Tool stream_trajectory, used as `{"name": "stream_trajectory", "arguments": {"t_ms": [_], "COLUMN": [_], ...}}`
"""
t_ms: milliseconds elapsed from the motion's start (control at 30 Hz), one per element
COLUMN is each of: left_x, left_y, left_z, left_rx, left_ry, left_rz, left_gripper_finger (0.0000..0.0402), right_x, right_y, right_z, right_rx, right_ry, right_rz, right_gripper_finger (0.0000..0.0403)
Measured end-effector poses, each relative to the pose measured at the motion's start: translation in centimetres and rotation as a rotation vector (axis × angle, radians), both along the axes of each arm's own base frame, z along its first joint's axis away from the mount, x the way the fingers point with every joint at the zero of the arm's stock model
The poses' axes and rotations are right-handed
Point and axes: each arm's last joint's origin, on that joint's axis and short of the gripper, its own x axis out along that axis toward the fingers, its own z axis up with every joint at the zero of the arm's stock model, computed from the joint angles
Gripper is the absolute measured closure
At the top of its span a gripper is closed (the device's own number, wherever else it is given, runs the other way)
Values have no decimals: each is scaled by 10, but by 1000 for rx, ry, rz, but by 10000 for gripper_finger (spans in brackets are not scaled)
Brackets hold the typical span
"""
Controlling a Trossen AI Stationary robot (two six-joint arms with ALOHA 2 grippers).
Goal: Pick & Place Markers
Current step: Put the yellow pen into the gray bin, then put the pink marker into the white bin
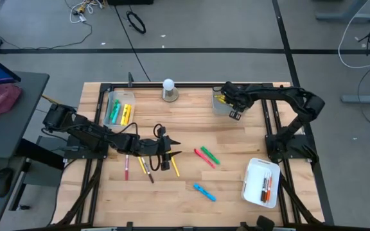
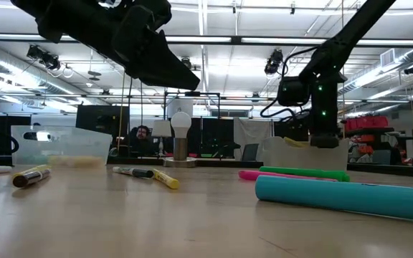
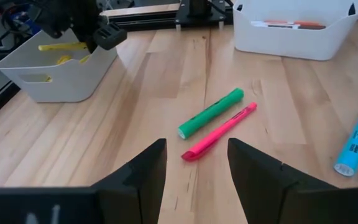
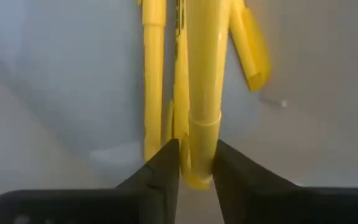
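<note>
My right gripper (image 4: 196, 149) points down into a clear tray (image 1: 218, 108) at the table's far right and is shut on a yellow marker (image 4: 205, 62). Other yellow markers (image 4: 153, 74) lie on the tray's floor beside it. My left gripper (image 3: 194, 163) hovers open over the table's middle with nothing between its fingers; in the high view this left gripper (image 1: 174, 147) points toward the right edge. Ahead of it a green marker (image 3: 211, 113) and a pink marker (image 3: 219, 132) lie flat on the wood. A light blue marker (image 1: 204, 192) lies nearer the front. My right gripper pinches the yellow marker's near end (image 4: 204, 134) between its two fingers (image 4: 166, 165). The fingers come from above, slanting down into the tray. The marker runs on away from the fingers, alongside the other yellow markers; whether its far end rests on the tray's floor I cannot tell.
A clear tray (image 1: 119, 108) at the far left holds green and yellow markers. A white tray (image 1: 262, 181) at the near right holds red and dark ones. A white ball on a round base (image 1: 169, 90) stands at the far edge. Yellow, pink and dark markers (image 1: 148, 170) lie under the left arm.
</note>
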Motion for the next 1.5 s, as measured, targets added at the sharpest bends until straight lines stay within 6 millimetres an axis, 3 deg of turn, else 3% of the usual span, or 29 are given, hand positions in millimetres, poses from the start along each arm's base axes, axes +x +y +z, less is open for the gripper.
{"name": "stream_trajectory", "arguments": {"t_ms": [267,533,700,867,1100,1267,1500], "left_x": [0,0,0,0,0,0,0], "left_y": [0,0,0,0,0,0,0], "left_z": [0,0,-1,0,0,-1,0], "left_rx": [0,1,0,0,1,9,77], "left_ry": [2,4,4,4,5,7,9], "left_rz": [-1,-1,0,-1,-2,-5,-34], "left_gripper_finger": [225,225,225,225,225,225,225], "right_x": [3,20,29,43,67,64,75], "right_y": [-2,8,49,113,220,272,327], "right_z": [9,77,116,139,119,84,35], "right_rx": [-24,-129,-127,-71,63,137,180], "right_ry": [-24,-211,-465,-737,-1192,-1475,-1469], "right_rz": [14,-30,22,127,484,516,492], "right_gripper_finger": [254,236,248,263,289,308,340]}}
